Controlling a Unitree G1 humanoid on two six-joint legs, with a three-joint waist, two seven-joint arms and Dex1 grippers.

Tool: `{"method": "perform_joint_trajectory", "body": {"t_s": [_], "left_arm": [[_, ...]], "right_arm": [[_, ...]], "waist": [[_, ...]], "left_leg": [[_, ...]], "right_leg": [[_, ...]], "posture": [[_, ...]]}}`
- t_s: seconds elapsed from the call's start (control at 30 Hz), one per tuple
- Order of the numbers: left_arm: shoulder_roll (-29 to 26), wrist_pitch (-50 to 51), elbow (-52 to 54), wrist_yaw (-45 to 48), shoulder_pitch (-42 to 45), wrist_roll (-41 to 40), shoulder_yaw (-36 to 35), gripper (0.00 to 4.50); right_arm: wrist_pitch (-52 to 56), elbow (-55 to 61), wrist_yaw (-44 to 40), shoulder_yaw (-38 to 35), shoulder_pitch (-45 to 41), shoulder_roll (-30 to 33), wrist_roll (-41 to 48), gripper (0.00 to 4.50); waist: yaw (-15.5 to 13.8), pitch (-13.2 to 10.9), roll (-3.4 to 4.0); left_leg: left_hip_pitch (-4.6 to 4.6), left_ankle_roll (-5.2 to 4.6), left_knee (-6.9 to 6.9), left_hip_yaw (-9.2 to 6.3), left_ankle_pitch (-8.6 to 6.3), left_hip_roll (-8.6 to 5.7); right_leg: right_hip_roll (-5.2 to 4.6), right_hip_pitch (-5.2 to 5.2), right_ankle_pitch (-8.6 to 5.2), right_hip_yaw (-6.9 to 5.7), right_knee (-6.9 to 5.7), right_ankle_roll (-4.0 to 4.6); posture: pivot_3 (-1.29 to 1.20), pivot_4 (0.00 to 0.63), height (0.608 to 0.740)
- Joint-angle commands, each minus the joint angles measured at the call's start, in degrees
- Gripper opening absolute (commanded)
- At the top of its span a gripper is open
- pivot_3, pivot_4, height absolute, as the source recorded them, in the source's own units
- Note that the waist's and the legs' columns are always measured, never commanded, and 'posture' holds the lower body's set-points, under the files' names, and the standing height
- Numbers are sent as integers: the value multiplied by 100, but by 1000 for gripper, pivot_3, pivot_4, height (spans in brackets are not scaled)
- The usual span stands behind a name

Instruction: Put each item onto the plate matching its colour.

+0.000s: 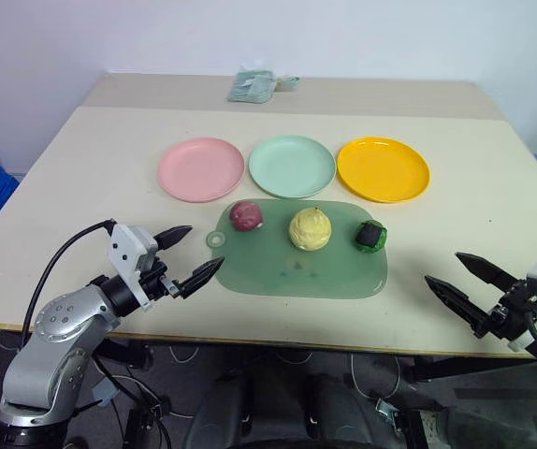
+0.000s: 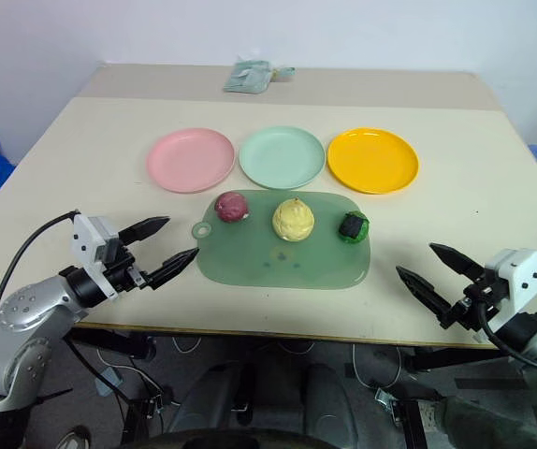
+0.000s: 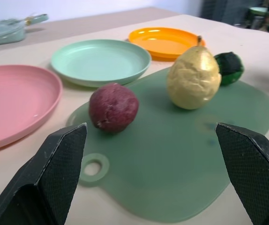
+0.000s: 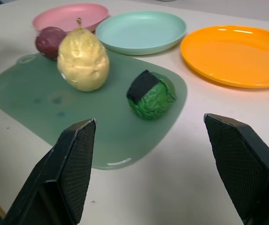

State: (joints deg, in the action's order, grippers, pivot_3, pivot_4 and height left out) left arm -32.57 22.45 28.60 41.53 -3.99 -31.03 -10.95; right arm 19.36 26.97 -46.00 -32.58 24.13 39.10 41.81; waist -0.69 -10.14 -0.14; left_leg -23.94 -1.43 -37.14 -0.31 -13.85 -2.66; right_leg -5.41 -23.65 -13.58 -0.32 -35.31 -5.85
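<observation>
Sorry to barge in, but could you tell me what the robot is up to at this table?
It is sorting toy foods onto plates by colour, and nothing has been placed yet. The purple-red lump, yellow pear and dark green lump all sit on the green mat. The pink plate, mint plate and orange plate hold nothing. The left gripper and right gripper hover open, holding nothing.

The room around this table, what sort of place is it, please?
Probably a lab or test room, not a kitchen: a plain table against a bare wall, toy foods on a green mat beside three coloured plates, and cables under the table.
</observation>
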Motion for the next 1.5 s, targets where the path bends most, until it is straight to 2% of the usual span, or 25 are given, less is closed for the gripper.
{"method": "perform_joint_trajectory", "body": {"t_s": [0.03, 0.37, 0.67, 0.87, 0.93, 1.1, 1.33, 1.5], "left_arm": [[-55, -264, -119, 166, -34, -19, -152, 4500], [30, -835, -800, 549, -194, -28, -328, 4500], [187, -1059, -948, 429, -93, 102, -191, 4500], [264, -159, -880, -477, 578, 212, 18, 4500], [253, 425, -897, -789, 895, 152, 123, 4500], [489, 1147, -995, -1250, 1630, 207, 515, 4500], [910, 1734, -1067, -1730, 2256, 480, 1091, 4500], [1188, 1938, -1602, -2127, 2829, 905, 1387, 4500]], "right_arm": [[6, 220, -44, -169, -39, 44, 98, 3750], [-57, 147, -60, 39, -315, 11, -85, 3750], [-139, 224, -218, 159, -478, -18, -81, 3750], [-129, 407, -415, 503, -830, 21, 96, 3750], [-140, 442, -512, 701, -983, 44, 60, 3750], [-200, 392, -698, 1280, -1490, 79, -149, 3750], [-294, 255, -710, 1686, -1904, -25, -383, 3750], [-397, 170, -727, 1753, -1960, -52, -466, 3750]], "waist": [[-6, 0, 0], [-5, 0, 0], [-6, 0, 0], [-12, 0, 0], [-10, -1, -1], [-11, -1, -3], [-16, -2, -5], [-23, -3, -6]], "left_leg": [[0, 0, 2, 0, 0, 0], [-3, 14, 7, 1, -10, 3], [-4, 13, 7, 2, -11, 3], [-4, 11, 0, 2, -9, 3], [-4, 0, -1, 2, -3, 3], [-6, -5, -4, 3, 0, 3], [-6, -5, -11, 3, 0, 3], [-5, -5, -13, 2, 1, 3]], "right_leg": [[0, -1, 0, -1, 1, 0], [-3, -2, 1, -3, 11, 2], [-5, -2, 1, -3, 14, 2], [-4, 1, 5, -7, 11, 3], [-3, 2, 6, -9, 10, 2], [0, 1, 9, -12, 10, -3], [3, 4, 12, -13, 7, -7], [6, 4, 13, -13, 4, -7]], "posture": [[0, 150, 740], [0, 150, 740], [0, 150, 740], [0, 150, 740], [0, 150, 740], [0, 150, 740], [0, 150, 740], [0, 150, 740]]}}
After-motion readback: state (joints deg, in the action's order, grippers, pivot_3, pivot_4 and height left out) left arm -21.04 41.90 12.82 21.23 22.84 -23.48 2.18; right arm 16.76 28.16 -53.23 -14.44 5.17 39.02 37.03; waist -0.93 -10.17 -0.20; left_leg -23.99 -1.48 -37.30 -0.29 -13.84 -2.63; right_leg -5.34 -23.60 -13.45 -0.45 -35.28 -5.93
